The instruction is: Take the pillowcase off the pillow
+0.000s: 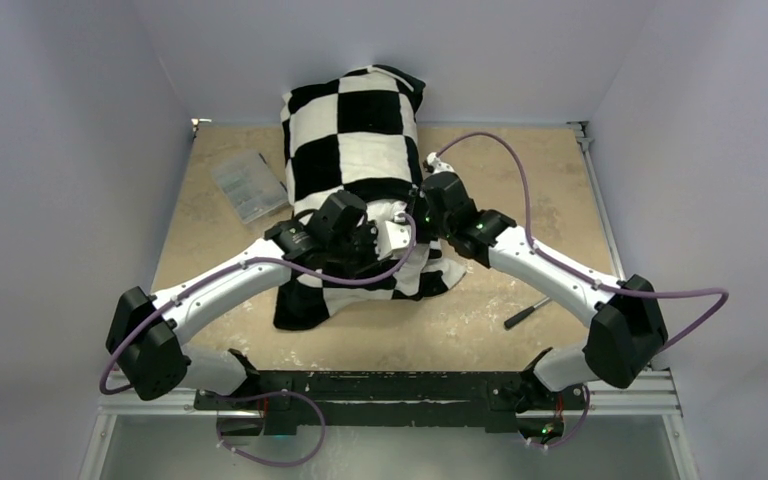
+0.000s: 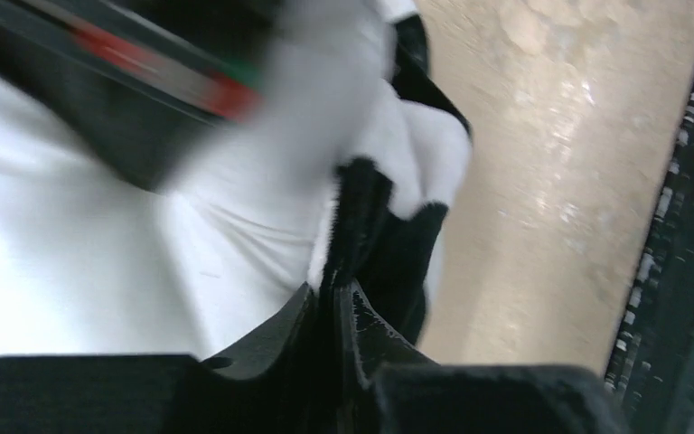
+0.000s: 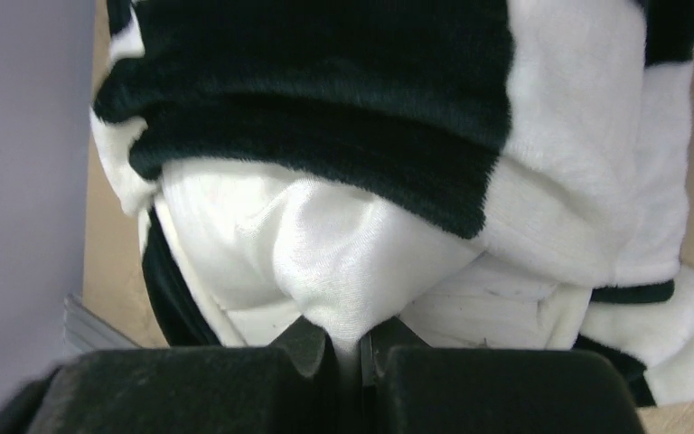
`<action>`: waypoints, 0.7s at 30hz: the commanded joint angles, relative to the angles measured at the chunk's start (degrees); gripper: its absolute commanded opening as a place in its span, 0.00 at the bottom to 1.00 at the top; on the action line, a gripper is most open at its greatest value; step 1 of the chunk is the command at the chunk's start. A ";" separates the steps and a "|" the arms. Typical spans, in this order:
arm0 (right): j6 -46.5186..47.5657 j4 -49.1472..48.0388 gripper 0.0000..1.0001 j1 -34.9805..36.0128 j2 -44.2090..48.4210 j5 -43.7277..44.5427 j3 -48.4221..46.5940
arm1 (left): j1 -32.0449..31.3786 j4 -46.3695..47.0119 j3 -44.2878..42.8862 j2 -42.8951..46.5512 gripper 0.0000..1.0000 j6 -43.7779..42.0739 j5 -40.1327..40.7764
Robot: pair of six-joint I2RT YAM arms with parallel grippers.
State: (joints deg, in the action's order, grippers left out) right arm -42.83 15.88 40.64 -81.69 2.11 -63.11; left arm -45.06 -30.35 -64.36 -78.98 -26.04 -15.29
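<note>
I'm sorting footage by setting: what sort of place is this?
Probably a robotics lab cell: white walls enclose a tan table, left arm and right arm bolted to a black rail.

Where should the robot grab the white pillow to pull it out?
Grab the pillow by its bare white corner, which pokes out of the pillowcase at its open near end. Come in from the robot's side. The corner bunches into a pinchable fold there; elsewhere the pillow is hidden.

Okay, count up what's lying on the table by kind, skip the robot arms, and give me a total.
Checkered pillowcase: 1
White pillow, mostly inside it: 1
Clear plastic box: 1
Dark-handled tool: 1
Total: 4
</note>
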 commanded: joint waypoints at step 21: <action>4.19 -6.71 0.00 -23.62 -1.72 -0.39 -30.16 | -2.87 -3.29 11.40 4.91 0.00 18.45 -0.98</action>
State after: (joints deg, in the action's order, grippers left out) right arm -39.59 24.69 24.34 -86.80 -6.11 -85.01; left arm -46.70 -25.89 -55.13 -73.56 -13.69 -17.10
